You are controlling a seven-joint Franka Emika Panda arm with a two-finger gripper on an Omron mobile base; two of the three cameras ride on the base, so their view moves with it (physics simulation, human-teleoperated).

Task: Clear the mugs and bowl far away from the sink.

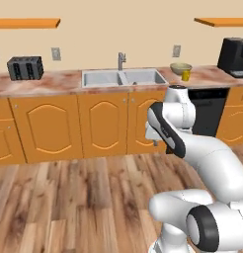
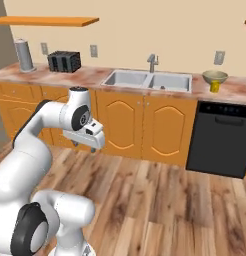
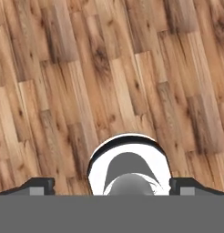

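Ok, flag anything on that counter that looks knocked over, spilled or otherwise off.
Nothing stands out. The bowl sits upright on the counter right of the sink, with a small yellow mug upright in front of it. The toaster stands square against the wall. No spills or damage are visible.

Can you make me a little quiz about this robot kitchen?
1. True or false: the bowl sits on the counter right of the sink.
2. What small yellow thing stands just in front of the bowl? A) a mug B) a banana C) a sponge
3. Fill in: the gripper points down at the wooden ____, with its fingers apart.

Key: 1 true; 2 A; 3 floor.
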